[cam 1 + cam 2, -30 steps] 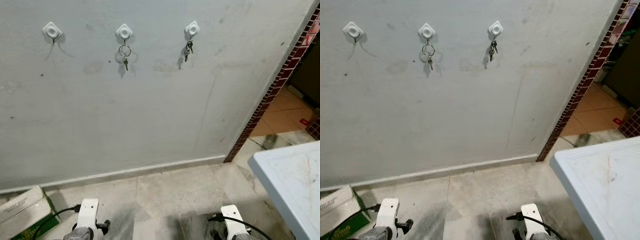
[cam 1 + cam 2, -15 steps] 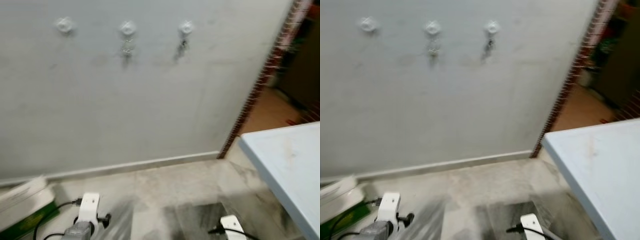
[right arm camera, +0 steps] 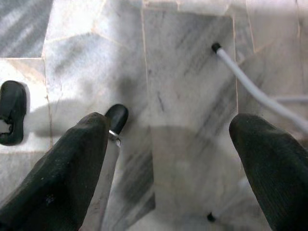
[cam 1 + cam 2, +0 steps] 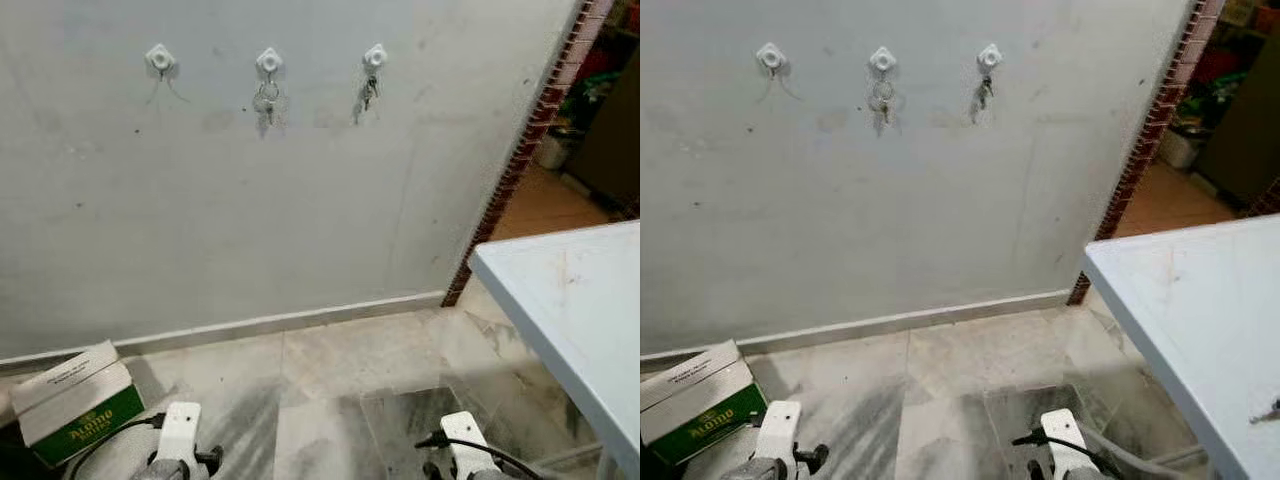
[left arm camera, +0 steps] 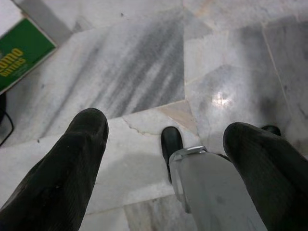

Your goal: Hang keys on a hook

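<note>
Three white hooks sit in a row high on the grey wall. The left hook (image 4: pixel 159 58) is bare. From the middle hook (image 4: pixel 268 61) hangs a key ring (image 4: pixel 265 99), and from the right hook (image 4: pixel 375 55) a small bunch of keys (image 4: pixel 368 92). A small metal thing, perhaps keys (image 4: pixel 1267 410), lies on the white table at the picture's right edge. Both arms hang low over the marble floor. My left gripper (image 5: pixel 168 132) is open with nothing in it. My right gripper (image 3: pixel 172 131) is open and holds nothing too.
A white table (image 4: pixel 570 300) fills the right side, close to my right arm (image 4: pixel 462 450). A green and white cardboard box (image 4: pixel 75 400) lies on the floor by the wall at the left. A red tiled doorway edge (image 4: pixel 520 160) stands right of the hooks.
The camera has pulled back and turned, so the wall and hooks look further off and more of the table shows. Keys on the hooks have not moved. Both arms still hang.
</note>
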Robot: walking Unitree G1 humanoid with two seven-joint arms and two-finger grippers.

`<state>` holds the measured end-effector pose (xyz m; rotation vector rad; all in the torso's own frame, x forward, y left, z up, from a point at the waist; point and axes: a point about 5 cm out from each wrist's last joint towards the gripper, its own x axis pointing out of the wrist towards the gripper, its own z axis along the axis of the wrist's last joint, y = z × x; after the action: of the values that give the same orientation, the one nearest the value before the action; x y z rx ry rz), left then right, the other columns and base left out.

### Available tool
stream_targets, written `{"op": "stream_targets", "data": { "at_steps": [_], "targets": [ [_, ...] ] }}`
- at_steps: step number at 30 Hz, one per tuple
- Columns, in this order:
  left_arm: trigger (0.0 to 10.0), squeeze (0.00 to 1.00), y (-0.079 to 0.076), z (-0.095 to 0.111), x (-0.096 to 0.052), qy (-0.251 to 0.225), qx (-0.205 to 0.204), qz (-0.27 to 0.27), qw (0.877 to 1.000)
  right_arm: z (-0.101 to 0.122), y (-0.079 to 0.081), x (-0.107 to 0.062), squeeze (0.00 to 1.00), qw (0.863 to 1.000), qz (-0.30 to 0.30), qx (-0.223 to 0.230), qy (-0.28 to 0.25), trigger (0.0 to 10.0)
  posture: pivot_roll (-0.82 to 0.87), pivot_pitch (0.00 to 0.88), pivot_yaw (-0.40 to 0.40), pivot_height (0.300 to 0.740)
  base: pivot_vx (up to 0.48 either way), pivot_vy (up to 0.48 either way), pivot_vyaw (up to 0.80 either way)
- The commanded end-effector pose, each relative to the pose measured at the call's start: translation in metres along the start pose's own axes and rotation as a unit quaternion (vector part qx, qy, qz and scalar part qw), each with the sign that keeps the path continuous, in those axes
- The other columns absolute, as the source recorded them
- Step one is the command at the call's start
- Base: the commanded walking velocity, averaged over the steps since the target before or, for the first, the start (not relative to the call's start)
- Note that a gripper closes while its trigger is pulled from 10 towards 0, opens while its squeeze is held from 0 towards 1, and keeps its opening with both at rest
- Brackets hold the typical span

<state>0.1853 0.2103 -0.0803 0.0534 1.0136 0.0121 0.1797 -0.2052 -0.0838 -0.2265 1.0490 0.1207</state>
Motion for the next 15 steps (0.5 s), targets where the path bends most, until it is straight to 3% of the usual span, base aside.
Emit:
{"op": "stream_targets", "data": {
  "at_steps": [1, 15],
  "targets": [
    [10.0, 0.0, 0.0016, 0.0056, 0.0004, -0.007, 0.007, 0.003, 1.0, 0.0033, -0.0019, 0.0002, 0.0, 1.0, -0.002, 0.002, -0.001, 10.0, 0.01, 0.0, -0.036, 0.74, 0.0, 0.0, 0.0],
    [10.0, 0.0, 0.0013, 0.003, 0.0001, -0.003, 0.011, 0.003, 1.0, 0.0042, 0.0018, 0.0008, 0.0, 1.0, 0.0, -0.011, -0.001, 10.0, 0.01, 0.0, -0.032, 0.74, 0.0, 0.0, 0.0]
  ]
}}
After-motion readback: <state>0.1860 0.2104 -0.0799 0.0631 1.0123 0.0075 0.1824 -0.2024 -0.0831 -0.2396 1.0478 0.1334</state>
